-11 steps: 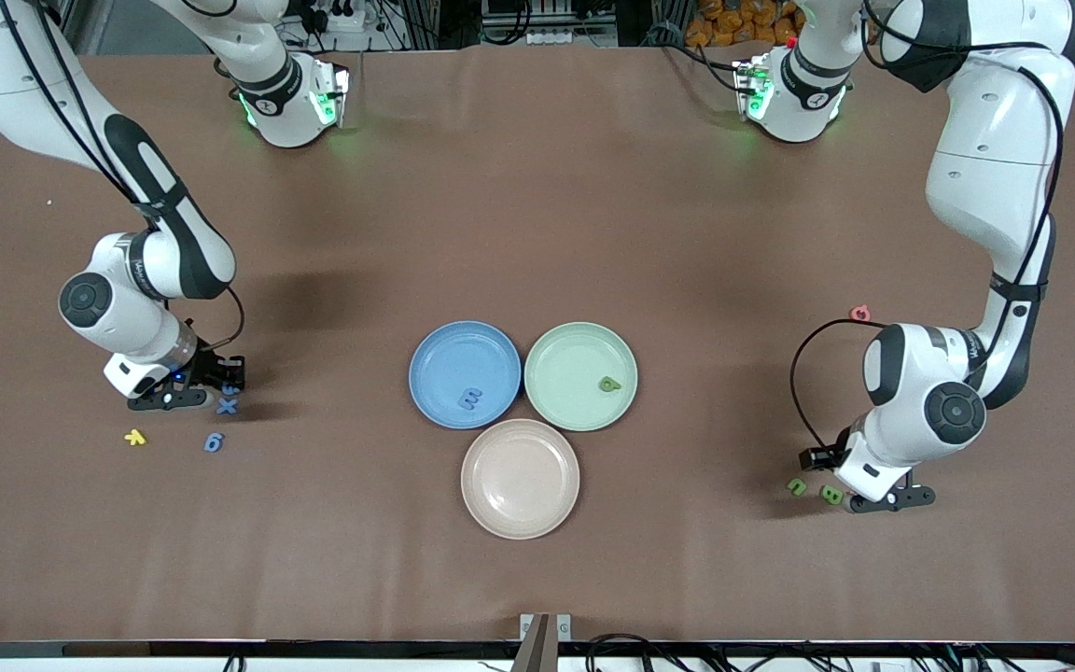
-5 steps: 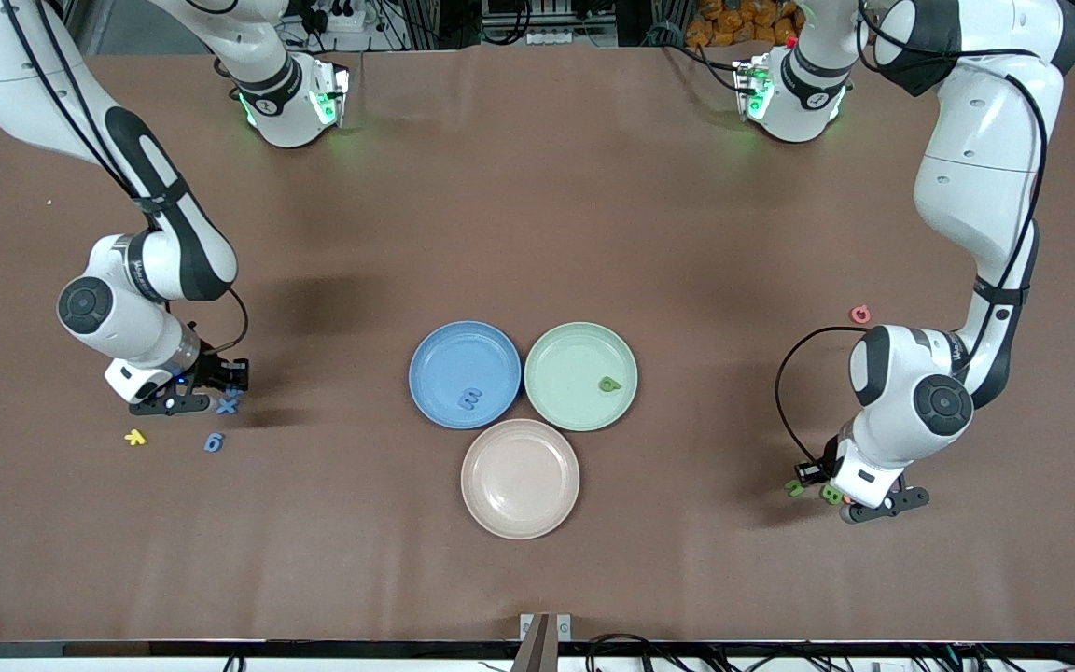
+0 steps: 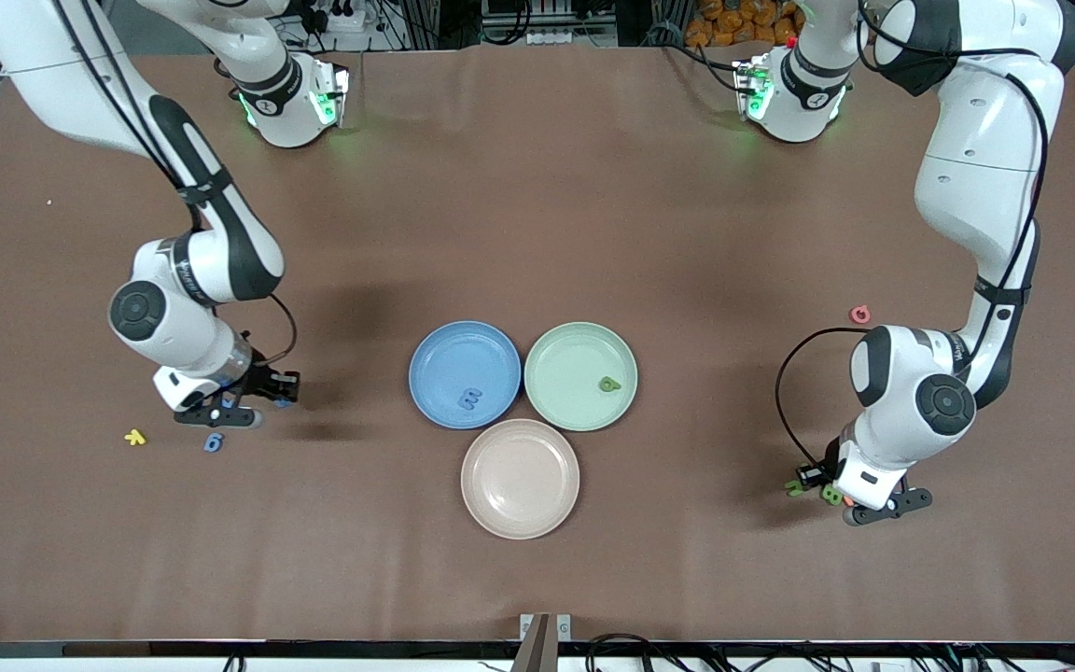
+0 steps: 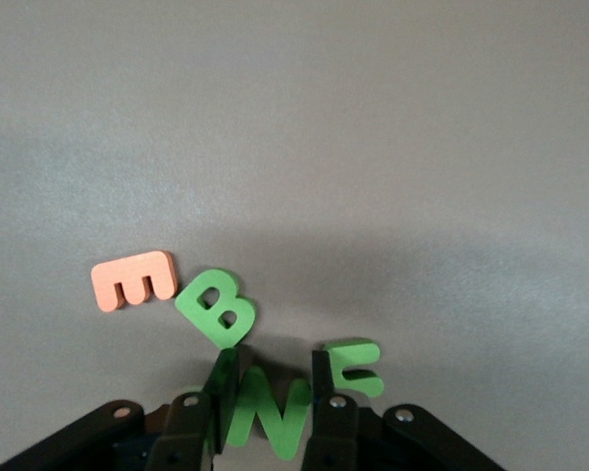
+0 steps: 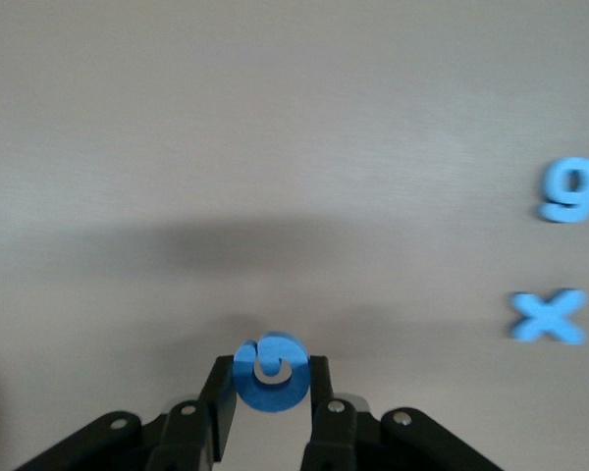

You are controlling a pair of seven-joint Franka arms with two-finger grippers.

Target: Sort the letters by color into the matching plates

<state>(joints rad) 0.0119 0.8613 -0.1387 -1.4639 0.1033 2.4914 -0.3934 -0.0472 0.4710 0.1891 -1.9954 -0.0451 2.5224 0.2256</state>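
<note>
Table: brown matte sheet (image 3: 537,215), smooth, with the three plates grouped near its middle.
Blue plate (image 3: 449,355): round, shallow, raised rim; one small blue letter (image 3: 470,399) lies flat in it.
Green plate (image 3: 565,359): pale, same shape, touching the blue plate's rim; one green letter (image 3: 609,384) rests inside.
Beige plate (image 3: 520,478): same size, nearer the front camera than the other two.
Right gripper (image 5: 271,392): over the table toward the right arm's end, fingers clenched on a chunky blue curled letter (image 5: 270,373).
Loose blue pieces: an x (image 5: 548,316) and a g shape (image 5: 572,189), thick foam-like cutouts lying flat on the table; a yellow piece (image 3: 134,436) lies near them.
Left gripper (image 4: 270,417): low at the table toward the left arm's end, fingers squeezed on a green N (image 4: 267,417) lying flat.
Beside the N: a green B (image 4: 216,307) and a green E-like piece (image 4: 355,366), with an orange E (image 4: 134,280) just beside the B.
Pink piece (image 3: 860,315): ring-shaped, farther from the front camera than the left gripper's cluster.
</note>
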